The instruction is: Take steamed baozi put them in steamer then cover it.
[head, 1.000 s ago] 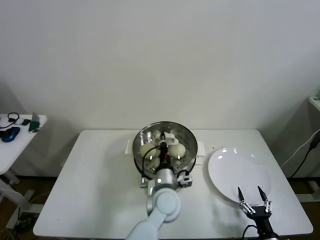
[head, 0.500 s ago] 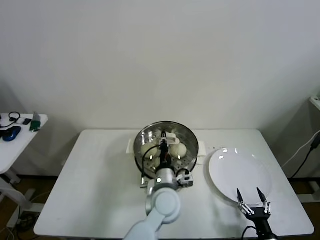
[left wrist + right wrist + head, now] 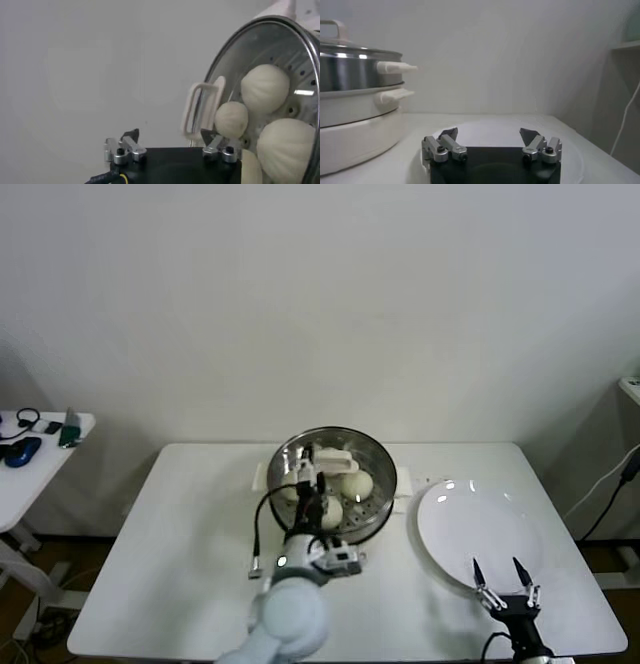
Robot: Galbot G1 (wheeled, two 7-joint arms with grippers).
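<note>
The steamer (image 3: 383, 464) stands at the back middle of the white table, with the clear glass cover (image 3: 300, 55) lying on it. Its cream handle (image 3: 333, 456) shows in the left wrist view (image 3: 202, 112) too. Several baozi (image 3: 358, 483) lie inside under the glass (image 3: 265, 87). My left gripper (image 3: 308, 467) is open and empty over the steamer's left part, and the handle sits just beside one finger (image 3: 222, 150), not between the fingers. My right gripper (image 3: 497, 579) is open and empty above the front edge of the white plate (image 3: 480, 524).
The right wrist view shows the steamer's side (image 3: 355, 65) and the plate (image 3: 495, 130) beyond my right gripper (image 3: 490, 137). A small side table (image 3: 40, 449) with loose items stands far left. Bare tabletop (image 3: 190, 524) lies left of the steamer.
My left arm has swung left and its gripper has shifted off the cover's handle to the steamer's left part. The cover stays on the steamer. The right arm has not moved.
</note>
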